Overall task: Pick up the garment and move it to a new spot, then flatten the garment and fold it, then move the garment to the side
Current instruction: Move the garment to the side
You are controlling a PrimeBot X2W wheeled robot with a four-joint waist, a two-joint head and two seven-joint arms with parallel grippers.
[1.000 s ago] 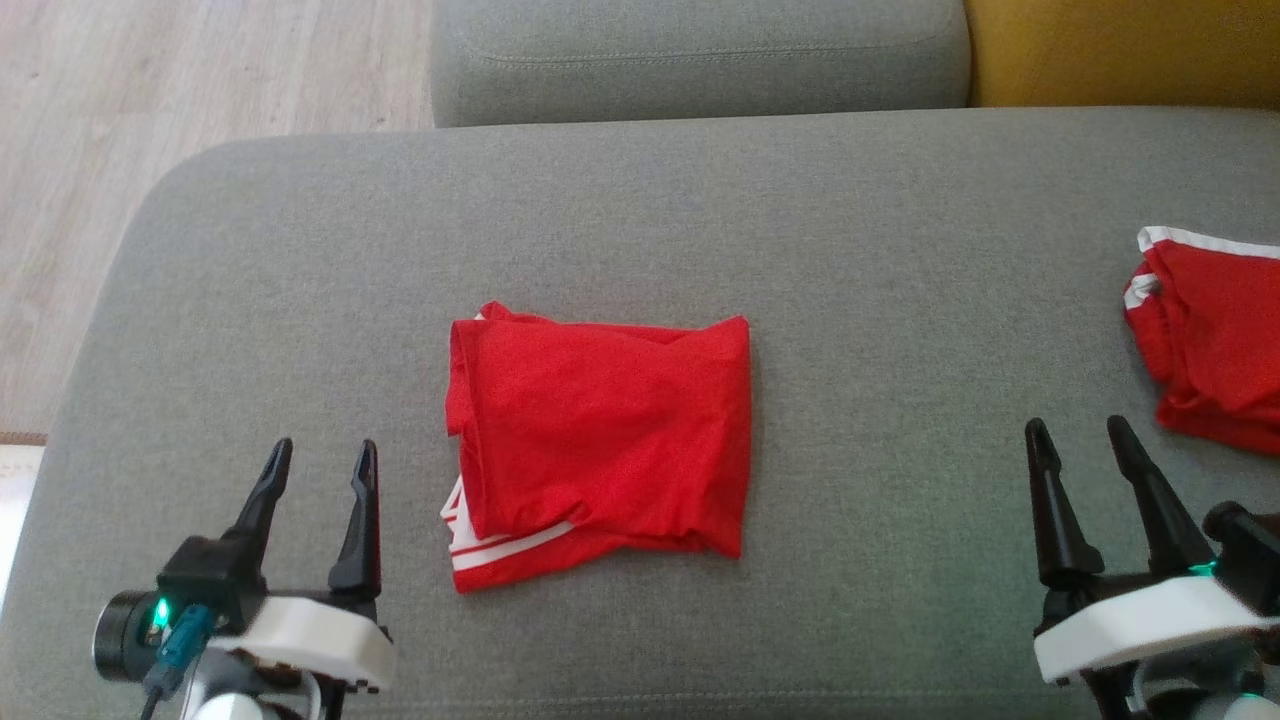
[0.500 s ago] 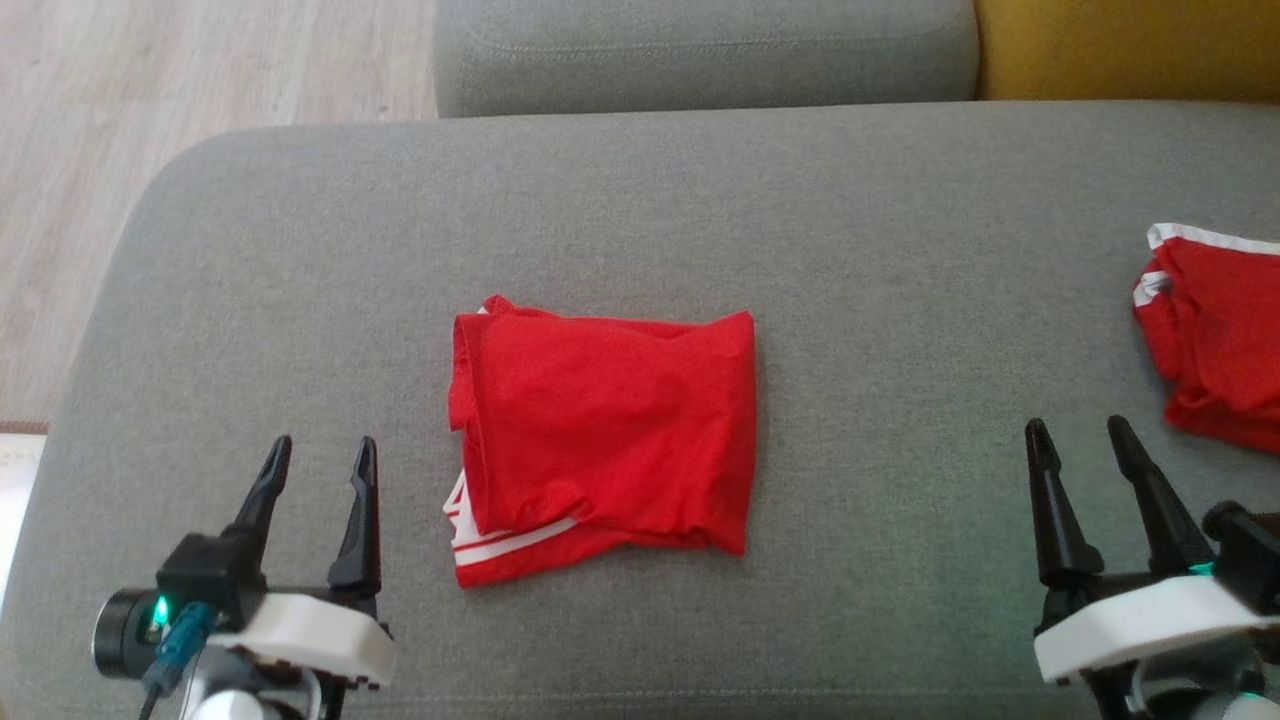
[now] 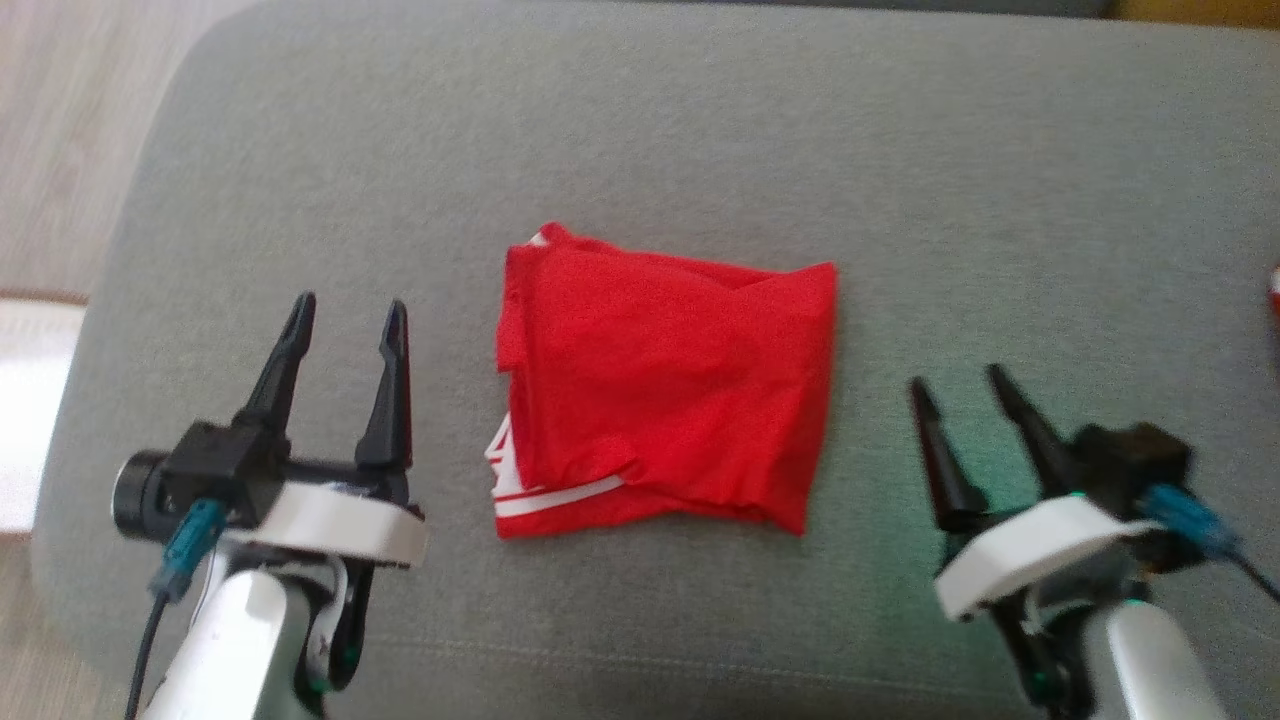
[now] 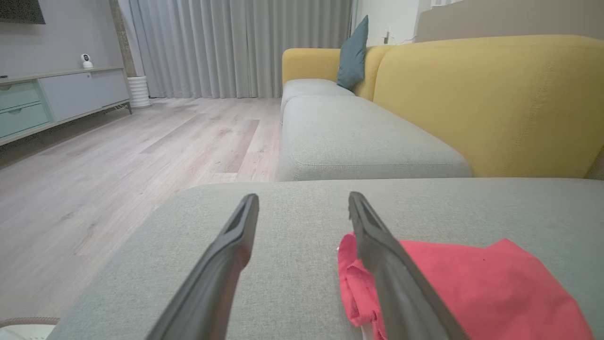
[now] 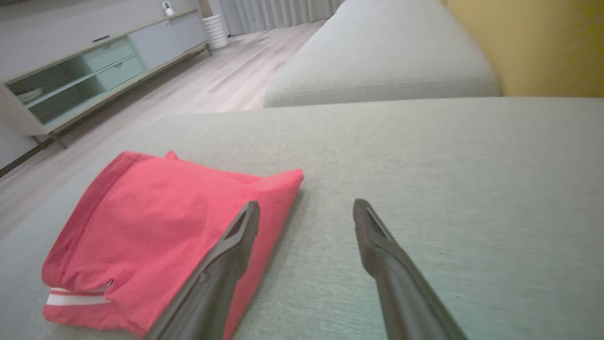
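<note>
The garment (image 3: 665, 385) is red with white stripes along one hem, folded into a rough rectangle in the middle of the grey cushion (image 3: 650, 130). My left gripper (image 3: 348, 308) stands open just left of it, nothing between its fingers. On the other side my right gripper (image 3: 960, 380) is open and empty too, a short way off the garment's right edge. The left wrist view has the garment (image 4: 472, 288) low at the right, partly behind my right-hand finger (image 4: 387, 264). In the right wrist view the garment (image 5: 165, 231) lies at the left, its near corner beside the gripper (image 5: 306, 204).
A sliver of another red cloth (image 3: 1275, 290) peeks in at the head view's right edge. Wooden floor (image 3: 60, 120) drops off beyond the cushion's left edge. Behind are a second grey seat (image 4: 358, 141), a yellow sofa back (image 4: 495, 99) and a low cabinet (image 5: 94, 71).
The head camera has tilted down and turned, so the whole picture shifted. My right gripper has come closer to the garment's side. The garment lies as before.
</note>
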